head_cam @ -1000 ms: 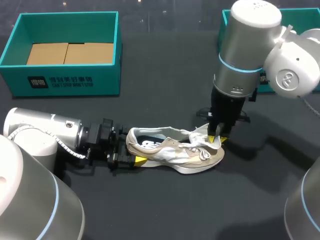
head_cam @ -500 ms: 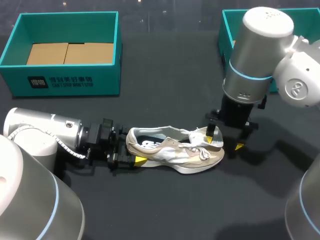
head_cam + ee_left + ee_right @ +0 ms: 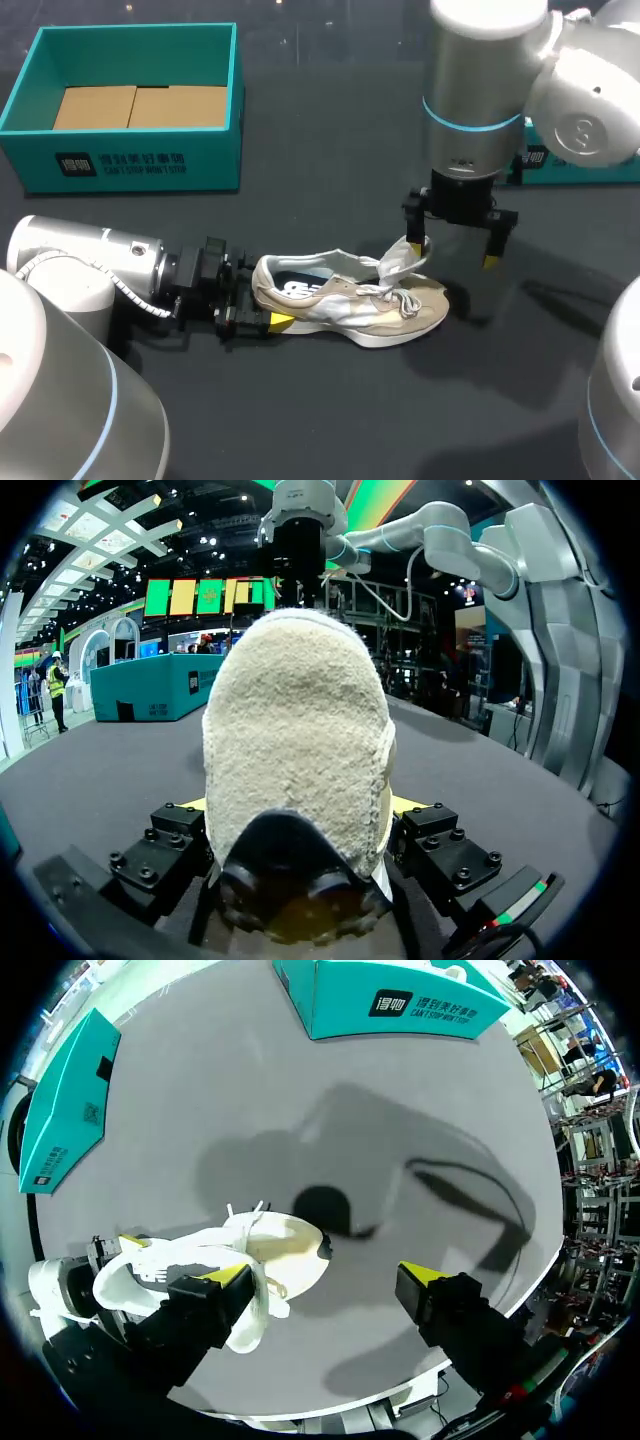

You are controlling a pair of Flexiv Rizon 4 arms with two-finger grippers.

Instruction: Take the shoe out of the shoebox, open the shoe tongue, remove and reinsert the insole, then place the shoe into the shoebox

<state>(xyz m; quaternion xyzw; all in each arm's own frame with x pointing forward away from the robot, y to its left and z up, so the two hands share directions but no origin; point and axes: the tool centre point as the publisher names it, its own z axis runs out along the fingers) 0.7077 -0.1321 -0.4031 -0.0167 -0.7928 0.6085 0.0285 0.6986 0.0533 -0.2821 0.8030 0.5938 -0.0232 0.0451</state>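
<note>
On the dark desk, far left and toward the back, stands an open teal shoebox. Two flat tan cardboard pieces lie side by side on its floor, and nothing else shows inside it.

The left arm lies low along the desk from the near left. Its left pincer is pinching the heel of the shoe. In the left wrist view the fleecy heel fills the space between the two finger blocks, with a sliver of yellow tip showing on either side.

The shoe is a beige and white sneaker. It is outside both boxes, upright on its sole near the middle of the desk, with its heel toward the left arm and its toe toward the right. Its mouth is open on a dark interior. The white tongue is pulled up and forward over the loose laces.

The right arm comes down from the far right. The right pincer hangs above the toe end, its fingers spread wide and holding nothing. One yellow tip is at the raised tongue, but whether it touches cannot be told. The other tip is out past the toe, over bare desk.

At the far right edge a second teal box stands mostly hidden behind the right arm, so its contents cannot be made out.
</note>
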